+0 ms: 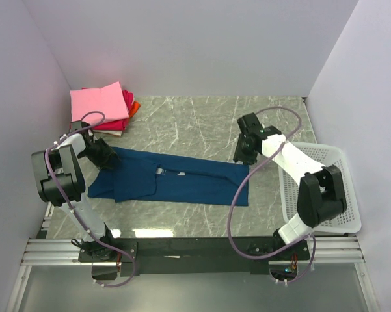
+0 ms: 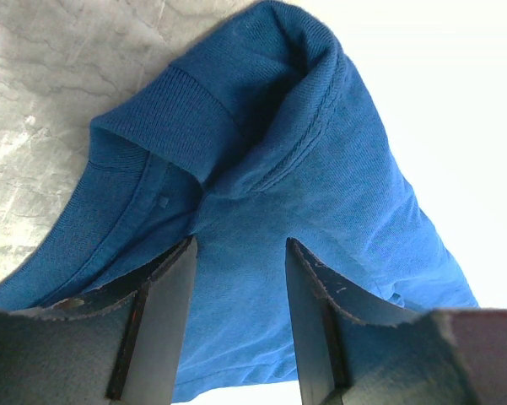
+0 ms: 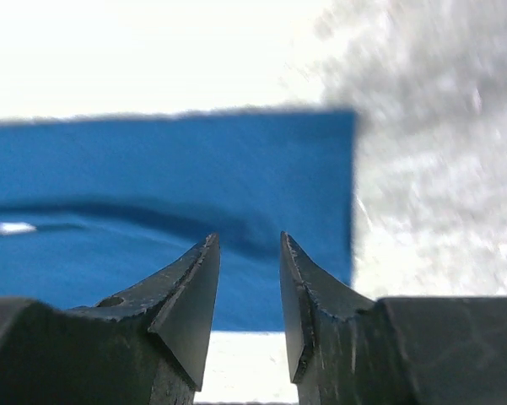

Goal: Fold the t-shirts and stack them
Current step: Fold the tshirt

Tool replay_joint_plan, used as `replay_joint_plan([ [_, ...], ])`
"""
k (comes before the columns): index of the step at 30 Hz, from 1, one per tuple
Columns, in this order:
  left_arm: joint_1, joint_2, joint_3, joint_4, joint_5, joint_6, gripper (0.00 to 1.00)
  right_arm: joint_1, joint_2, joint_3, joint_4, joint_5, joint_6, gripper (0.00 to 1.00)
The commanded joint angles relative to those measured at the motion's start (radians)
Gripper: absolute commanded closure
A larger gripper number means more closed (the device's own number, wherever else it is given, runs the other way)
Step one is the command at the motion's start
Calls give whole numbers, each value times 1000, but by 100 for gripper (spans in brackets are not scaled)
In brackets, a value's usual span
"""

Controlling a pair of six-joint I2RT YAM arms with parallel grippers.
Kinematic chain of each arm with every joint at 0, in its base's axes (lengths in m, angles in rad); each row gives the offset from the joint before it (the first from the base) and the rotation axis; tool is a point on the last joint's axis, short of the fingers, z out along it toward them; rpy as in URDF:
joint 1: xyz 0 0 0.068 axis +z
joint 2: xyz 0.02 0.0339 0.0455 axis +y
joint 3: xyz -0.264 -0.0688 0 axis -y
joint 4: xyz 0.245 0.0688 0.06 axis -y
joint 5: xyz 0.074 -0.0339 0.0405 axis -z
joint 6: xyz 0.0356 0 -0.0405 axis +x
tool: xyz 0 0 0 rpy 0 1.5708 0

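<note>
Blue shirt (image 1: 182, 185) flat, folded stack (image 1: 101, 103) behind

White arm links (image 1: 283, 153) with black joints (image 1: 322, 195), looping purple cables (image 1: 229, 221), dark wedge-shaped fingers (image 3: 190, 304)

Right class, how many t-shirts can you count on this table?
5: a blue t-shirt spread at the centre; pink, magenta-red, orange and white ones stacked back-left. Others may hide in that stack.

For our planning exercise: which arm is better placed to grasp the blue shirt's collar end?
Probably left. The blue collared shirt has its collar just ahead of the open left end effector; the right end effector is at the opposite hem end.
</note>
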Motion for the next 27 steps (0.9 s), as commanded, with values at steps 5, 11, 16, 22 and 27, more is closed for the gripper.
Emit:
replay_joint_plan([
  [5, 7, -2, -13, 54, -36, 28, 47, 43, 205, 155, 66, -53, -17, 58],
  [11, 7, -7, -16, 52, -38, 30, 47, 107, 274, 168, 76, -77, -10, 58],
  [16, 7, -7, -16, 53, -36, 31, 47, 143, 256, 114, 92, -79, 5, 58],
  [22, 8, -2, -21, 55, -35, 31, 47, 167, 236, 66, 92, -80, 19, 58],
  [27, 10, 6, -18, 50, -47, 31, 47, 177, 211, 46, 84, -74, 26, 58],
])
